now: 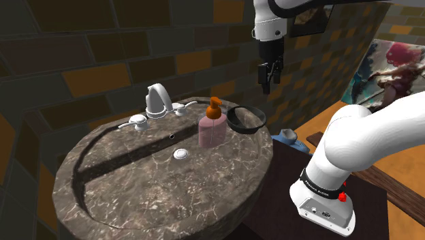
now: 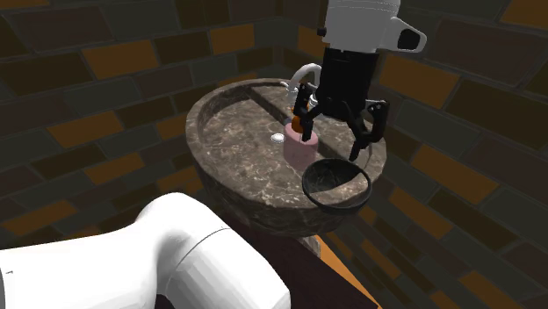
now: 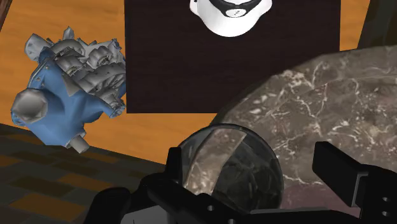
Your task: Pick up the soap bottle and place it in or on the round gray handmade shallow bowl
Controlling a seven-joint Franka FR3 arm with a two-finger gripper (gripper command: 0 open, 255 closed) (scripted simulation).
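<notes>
- soap bottle [image 1: 212, 128], the pink translucent flat-sided one with the orange pump top: where does it stand?
- upright at the back of the round, dark veined stone sink [image 1: 75, 184], just beside the shallow round dark glossy bowl [image 1: 245, 121] on the rim. whether the bottle's base is on the rim or just inside the basin, i cannot tell. nothing touches it.
- and the all-black two-finger gripper [image 2: 332, 139]?
- fingers spread apart, nothing between them. it hangs above the rim, more over the bowl than the bottle.
- so which way to the bottle?
- down and toward the shoulder view's left, by my reckoning. its long axis is vertical, so i'd bring the fingers down either side of the body, below the pump.
- surfaces?
- the bottle looks smooth, so it may slip. the bowl is thin-walled and near enough to be knocked.
</notes>
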